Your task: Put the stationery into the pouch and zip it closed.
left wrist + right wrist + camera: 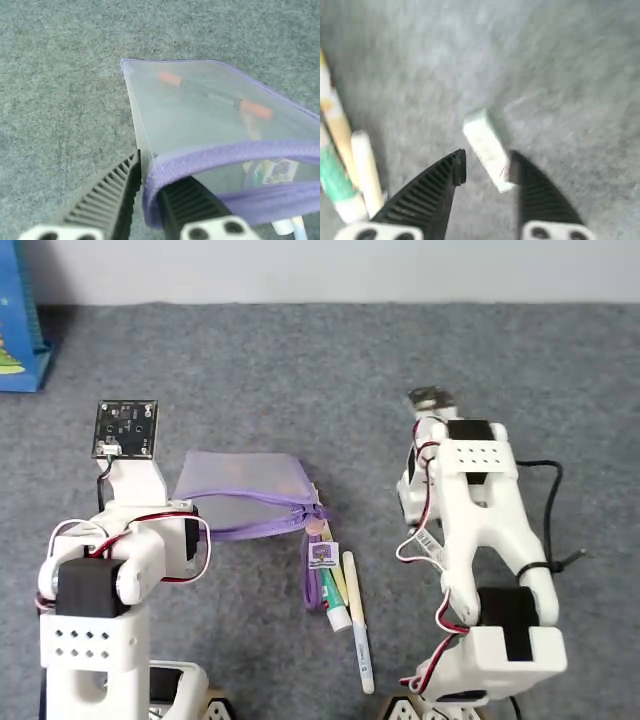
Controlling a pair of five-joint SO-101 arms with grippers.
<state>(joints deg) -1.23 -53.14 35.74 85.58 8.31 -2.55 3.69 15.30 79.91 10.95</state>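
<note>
The table [300, 360] has a gray, fuzzy top. The pouch [240, 490] is purple and you can see through it. It is near the middle of the table, a bit toward the left edge, right in front of the left arm [100, 580].

The left gripper [150, 175] is pinching the pouch. Its two black fingers [107, 200] are squeezed on the thick purple rim at one end. Some things with orange bits show through the mesh (I can't tell what they are). The two purple rims sit a little apart, so the mouth looks partly open.

A purple strap [315, 580] with a small tag [322, 554] hangs from the pouch's right corner and points at the near edge of the table.

Three pens lie just beside the strap, between the two arms and close to the near edge. The green and white pen [335, 600] touches the strap. The white pen [355, 620] is longer and lies right next to it, on the side of the right arm [490, 540].

The right gripper [487, 160] is low over the table, with its fingers about half open. A small white eraser [487, 147] lies on the table between them. It is very close to one finger, with a gap to the other.

A blue box [20, 330] stands at the far left corner.
</note>
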